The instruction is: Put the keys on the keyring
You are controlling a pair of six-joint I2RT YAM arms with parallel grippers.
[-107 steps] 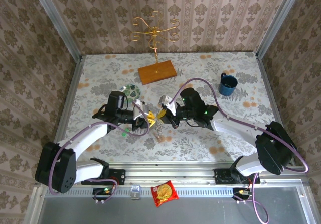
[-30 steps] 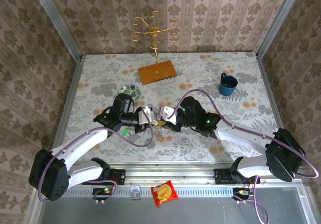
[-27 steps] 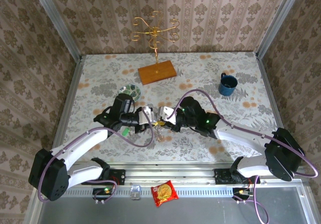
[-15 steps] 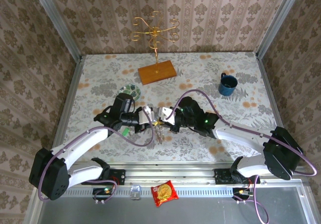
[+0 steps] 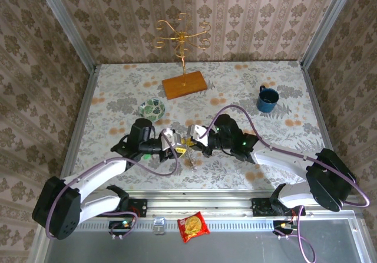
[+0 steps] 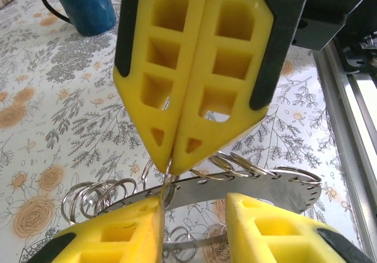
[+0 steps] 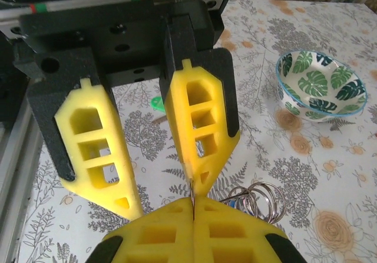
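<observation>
The keyring [image 6: 253, 187], a flat grey metal band carrying several small wire rings, hangs between both grippers above the table [image 5: 191, 155]. My right gripper [image 7: 193, 207] is shut, pinching one thin wire ring at its tips; it shows the same way in the left wrist view [image 6: 171, 160]. My left gripper [image 6: 194, 227] is open just under the band, and one of its fingertips [image 7: 203, 174] touches that same wire ring. The green key head [image 7: 156, 102] lies on the table on the near side of the left gripper. A blue bit [image 7: 233, 203], perhaps the blue key, sits among the small rings.
A green-white patterned bowl [image 5: 152, 107] stands behind the left arm. A blue mug [image 5: 267, 99] is at the right, a wooden base with a gold stand [image 5: 184, 85] at the back. A red snack packet [image 5: 193, 226] lies on the near rail.
Both grippers and the keyring have shifted a little toward the near edge. The right gripper stays shut on the ring.
</observation>
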